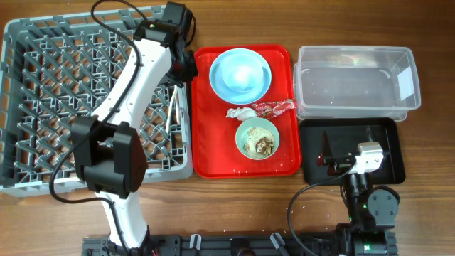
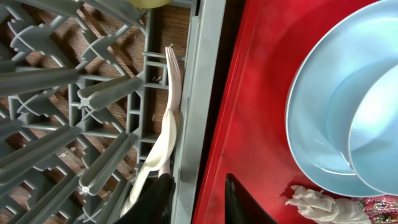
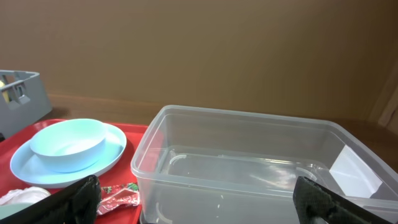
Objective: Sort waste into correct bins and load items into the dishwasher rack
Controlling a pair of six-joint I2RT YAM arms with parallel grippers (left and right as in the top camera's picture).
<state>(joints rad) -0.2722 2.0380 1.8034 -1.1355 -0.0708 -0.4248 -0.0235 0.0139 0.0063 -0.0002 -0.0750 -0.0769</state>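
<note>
I am looking at a robotics lab bench dressed up as a canteen dish-return station, not a real kitchen. The left arm (image 1: 138,75) and the right arm (image 1: 370,203) stand on a dark rail (image 1: 234,245) along the near edge of a wooden table (image 1: 426,213), with black cables (image 1: 291,210) looping loose over it. On the tabletop sit a grey commercial-style dish rack (image 1: 50,92), a red serving tray (image 1: 213,142), a clear tub (image 1: 355,82) and a black tray (image 1: 313,167), and my right wrist camera shows only a plain brown wall (image 3: 199,50) behind them.
</note>
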